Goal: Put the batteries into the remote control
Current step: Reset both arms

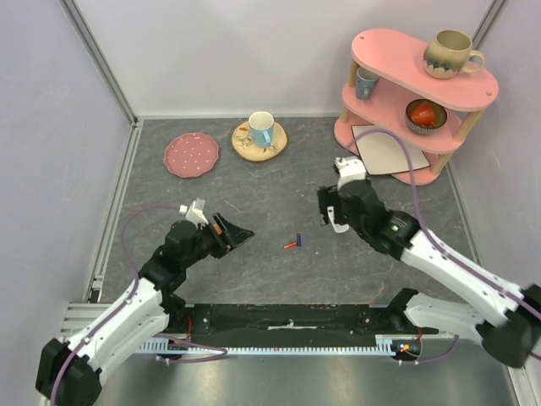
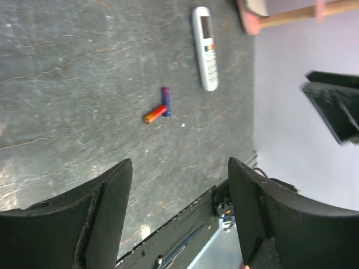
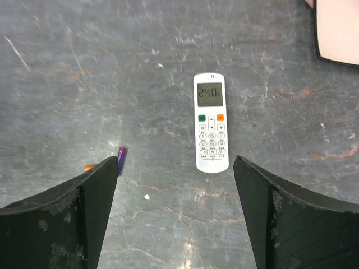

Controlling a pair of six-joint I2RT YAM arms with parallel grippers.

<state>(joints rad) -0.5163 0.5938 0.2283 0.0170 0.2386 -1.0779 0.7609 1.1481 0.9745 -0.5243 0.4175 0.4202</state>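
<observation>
The white remote control lies face up on the grey table, its screen end away from my right gripper, which hangs open above its button end. The left wrist view also shows the remote control. Two batteries lie touching at one end: an orange-red battery and a blue-purple battery. From above the batteries sit mid-table between the arms. My left gripper is open and empty, left of them. The right gripper is up and right of them. In the right wrist view, my left finger partly hides the batteries.
A pink three-level shelf with a mug, a cup and a bowl stands back right, a white board at its foot. A pink plate and a wooden coaster bearing a cup sit at the back. A black strip runs along the near edge.
</observation>
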